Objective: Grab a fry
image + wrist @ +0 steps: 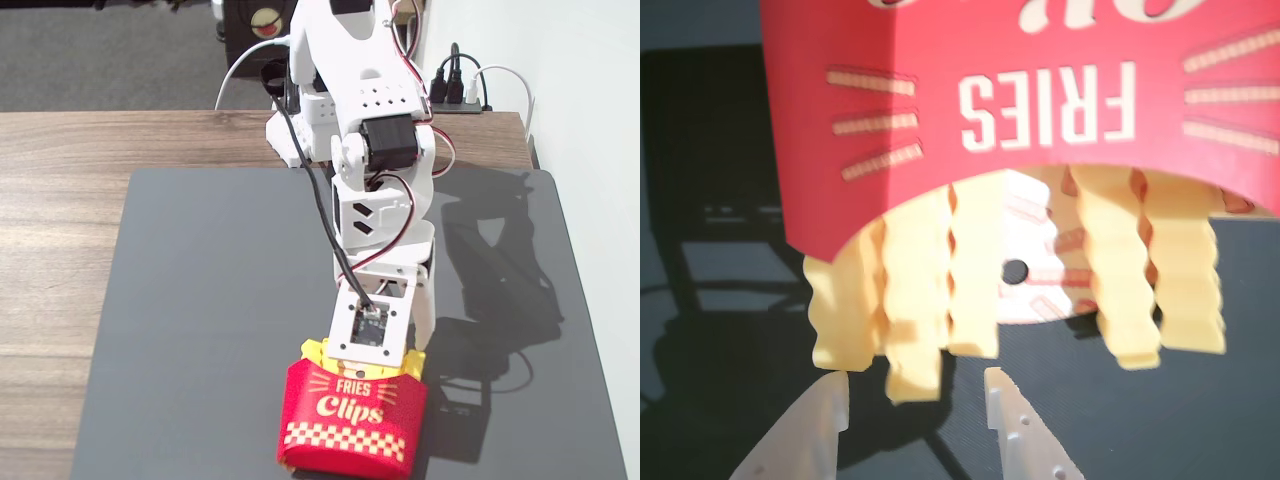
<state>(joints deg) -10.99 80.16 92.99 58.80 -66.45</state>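
The red "Fries Clips" carton stands on the dark mat near the front edge. It fills the top of the wrist view, upside down. Several yellow wavy fries stick out of its mouth; only their tips show in the fixed view. My gripper is open, its white fingertips right at the fry ends. One fry points into the gap between the jaws, its tip level with them and not gripped. In the fixed view the wrist mount hides one of the jaws, directly behind the carton.
The dark grey mat lies on a wooden table. The arm's base stands at the mat's far edge. A power strip with cables and a white wall are at the right.
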